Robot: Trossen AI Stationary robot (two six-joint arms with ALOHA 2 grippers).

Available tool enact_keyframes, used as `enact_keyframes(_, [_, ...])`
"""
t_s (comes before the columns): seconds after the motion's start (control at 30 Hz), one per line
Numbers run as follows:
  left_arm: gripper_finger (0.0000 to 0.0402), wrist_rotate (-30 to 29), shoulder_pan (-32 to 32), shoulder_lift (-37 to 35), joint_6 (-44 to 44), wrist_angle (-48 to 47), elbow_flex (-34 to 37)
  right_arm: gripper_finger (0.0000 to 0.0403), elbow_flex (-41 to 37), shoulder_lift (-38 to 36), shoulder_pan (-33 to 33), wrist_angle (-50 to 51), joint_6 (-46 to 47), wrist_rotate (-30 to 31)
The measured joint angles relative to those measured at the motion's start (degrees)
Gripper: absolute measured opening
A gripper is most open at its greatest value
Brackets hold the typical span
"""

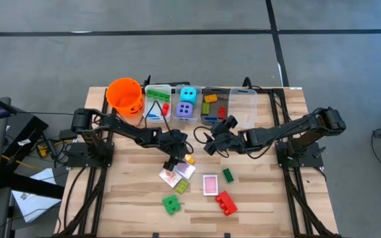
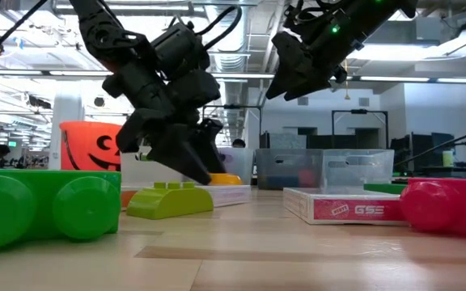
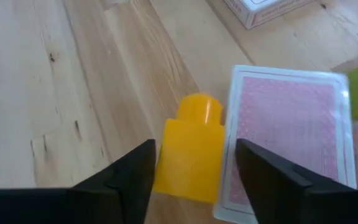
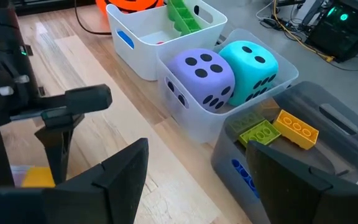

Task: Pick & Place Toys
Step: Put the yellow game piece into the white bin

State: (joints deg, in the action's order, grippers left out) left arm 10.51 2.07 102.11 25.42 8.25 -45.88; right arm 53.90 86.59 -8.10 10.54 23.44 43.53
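- High view: four bins sit in a row at the far edge of the surface [image 1: 256, 198], beside an orange bucket [image 1: 125, 94]. One bin [image 1: 158, 102] holds a green brick and a red piece, the next [image 1: 187, 104] a cyan die over a purple one, the third [image 1: 211, 106] yellow and green bricks. The left gripper [image 1: 177, 157] is down at the yellow brick [image 1: 190, 159]; the right gripper [image 1: 211, 143] hovers near the bins.
- Low view: the left jaws reach down to the surface behind a lime brick [image 2: 170, 200].
- Left wrist view: the jaws stand apart on either side of the yellow brick [image 3: 192, 155], not touching it; its stud end points away from the gripper, its long side just beside a pink card deck [image 3: 291, 134].
- Right wrist view: the jaws stand open and empty, above the surface.
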Motion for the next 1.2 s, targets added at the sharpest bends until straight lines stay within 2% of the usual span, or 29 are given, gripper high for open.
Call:
enact_keyframes(0.17, [0.0141,0.0,0.0,0.1,-0.8,-0.8,-0.1,0.0265,0.0,0.0,0.0,0.0,0.0,0.0])
enact_keyframes(0.23, [0.0128,-0.4,0.0,0.1,-0.8,-0.5,-0.1,0.0265,0.0,0.0,0.0,-0.1,0.0,0.0])
enact_keyframes(0.5, [0.0128,-7.9,0.0,-0.3,-0.8,3.8,0.2,0.0265,0.0,0.0,-0.2,-0.3,0.1,0.0])
enact_keyframes(0.83, [0.0129,-17.5,0.6,-6.6,-0.8,3.5,0.0,0.0265,0.0,0.0,-0.1,-0.3,0.1,0.0])
enact_keyframes(0.97, [0.0129,-23.5,2.0,-11.0,-0.8,0.9,0.0,0.0265,0.0,0.0,-0.1,-0.3,0.1,0.0])
enact_keyframes(1.2, [0.0129,-37.3,7.1,-20.7,-0.8,-7.9,0.0,0.0265,0.0,0.0,-0.1,-0.4,0.0,0.0])
